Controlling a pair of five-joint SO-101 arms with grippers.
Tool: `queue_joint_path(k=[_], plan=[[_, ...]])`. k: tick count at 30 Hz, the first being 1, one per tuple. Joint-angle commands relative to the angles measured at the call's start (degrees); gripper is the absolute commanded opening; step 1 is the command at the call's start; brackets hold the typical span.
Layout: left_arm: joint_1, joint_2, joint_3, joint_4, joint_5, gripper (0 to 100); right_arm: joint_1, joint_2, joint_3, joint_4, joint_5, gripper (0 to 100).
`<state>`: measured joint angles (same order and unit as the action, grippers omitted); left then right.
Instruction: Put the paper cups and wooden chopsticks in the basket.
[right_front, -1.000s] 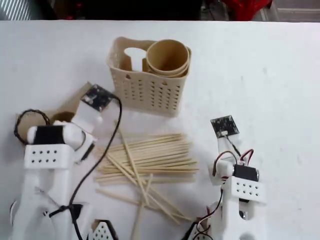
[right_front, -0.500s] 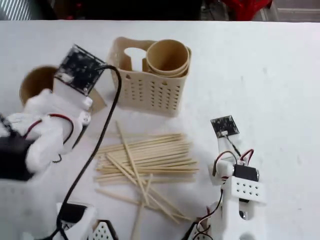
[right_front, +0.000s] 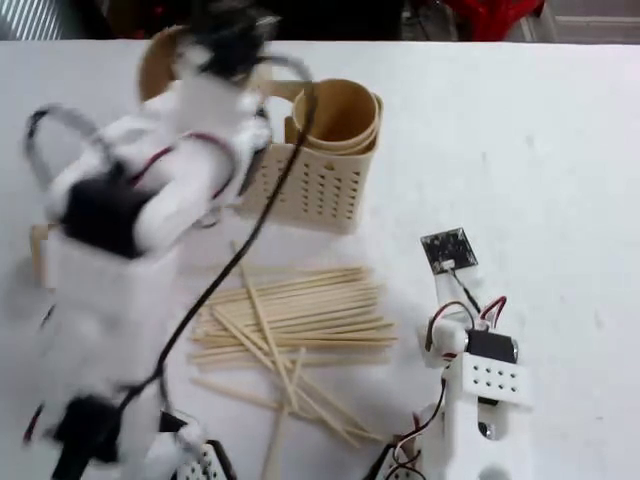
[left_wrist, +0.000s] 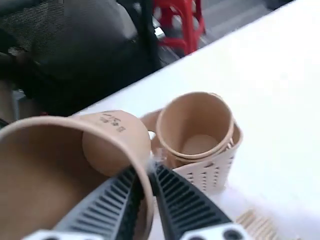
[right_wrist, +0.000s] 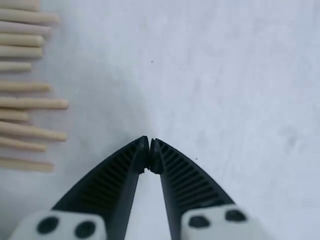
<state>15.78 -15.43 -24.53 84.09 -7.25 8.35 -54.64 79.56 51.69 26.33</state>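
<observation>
One sideways paper cup (left_wrist: 55, 165), rim pinched in left tool (left_wrist: 151, 169); right tool (right_wrist: 149, 152) closed.

Likely a robotics lab or workshop. A plain white table (right_front: 560, 130) carries two small white plastic robot arms, the left arm (right_front: 150, 200) and the right arm (right_front: 480, 370), with loose red and black wiring and a bare circuit board (right_front: 449, 251). Beyond the table's far edge stand a dark mesh chair (left_wrist: 75, 45) and a red plastic stool (left_wrist: 180, 20).
</observation>
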Motion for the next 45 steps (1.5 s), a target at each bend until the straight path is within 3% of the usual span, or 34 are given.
queue_joint_path(k=[1,6,10,21,30,45], plan=[[4.5,17.1,-23.9,8.1,1.1,2,-0.5,0.1,-0.4,-0.8,0.0,1.8],[8.2,33.7,-48.3,16.9,0.8,2,-0.5,0.1,-0.4,-0.8,0.0,1.8],[9.0,41.6,-57.6,18.1,0.7,2,-0.5,0.1,-0.4,-0.8,0.0,1.8],[9.0,47.4,-57.7,18.1,0.8,2,-0.5,0.1,-0.4,-0.9,0.0,1.8],[13.3,52.6,-57.8,17.5,-2.4,2,-0.5,0.1,-0.4,-0.9,0.0,1.8],[13.1,46.9,-57.6,18.4,-3.4,2,-0.5,0.1,-0.4,-0.9,0.0,1.8]])
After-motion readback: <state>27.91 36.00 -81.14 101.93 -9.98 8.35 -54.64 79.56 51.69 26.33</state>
